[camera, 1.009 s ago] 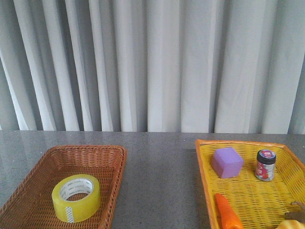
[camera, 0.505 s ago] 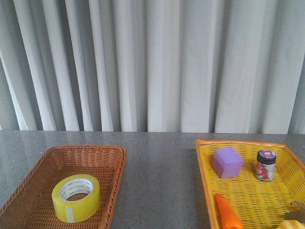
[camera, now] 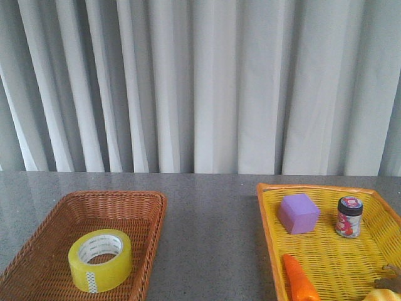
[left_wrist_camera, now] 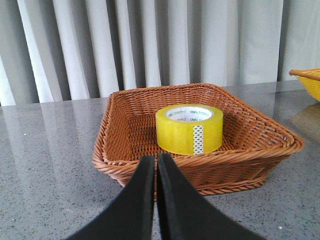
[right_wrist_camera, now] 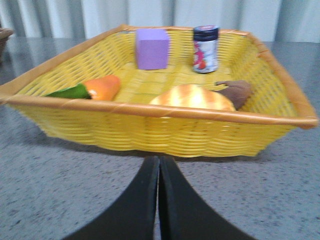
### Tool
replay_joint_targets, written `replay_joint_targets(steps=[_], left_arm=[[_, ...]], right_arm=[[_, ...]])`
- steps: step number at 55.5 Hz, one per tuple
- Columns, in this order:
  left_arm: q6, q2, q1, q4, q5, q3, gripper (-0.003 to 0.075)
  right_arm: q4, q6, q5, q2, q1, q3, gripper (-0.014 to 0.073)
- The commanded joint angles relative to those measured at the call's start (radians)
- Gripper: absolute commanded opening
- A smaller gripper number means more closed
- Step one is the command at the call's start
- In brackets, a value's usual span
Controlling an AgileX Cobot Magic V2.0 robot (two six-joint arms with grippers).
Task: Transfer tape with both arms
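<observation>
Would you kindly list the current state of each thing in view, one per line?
Yellow packing tape roll: lying flat, core opening up, in the brown wicker basket, ungripped.
Left gripper: shut, empty, outside that basket.
Right gripper: shut, empty, outside the yellow woven basket.
Purple cube: resting in the yellow basket.
Small dark-lidded jar: upright, lid on.
Orange carrot: lying down.

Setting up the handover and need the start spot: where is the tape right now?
In the front view the tape lies flat in the brown wicker basket on the table's left side, alone there, far from the yellow basket on the right.
</observation>
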Motion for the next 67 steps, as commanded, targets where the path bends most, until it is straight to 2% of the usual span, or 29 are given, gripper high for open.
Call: replay_joint_targets(steps=[1, 18, 67], left_arm=[[-0.008, -0.017, 0.003, -0.002, -0.071, -0.012, -0.0006], [-0.008, -0.017, 0.003, -0.002, -0.071, -0.012, -0.0006], [-0.008, -0.017, 0.003, -0.002, -0.071, -0.012, -0.0006]], right_arm=[[-0.016, 0.006, -0.082, -0.011, -0.026, 0.003, -0.0006], [-0.014, 0.006, -0.134, -0.011, -0.025, 0.003, -0.0006], [-0.014, 0.006, -0.129, -0.011, -0.025, 0.003, -0.0006]])
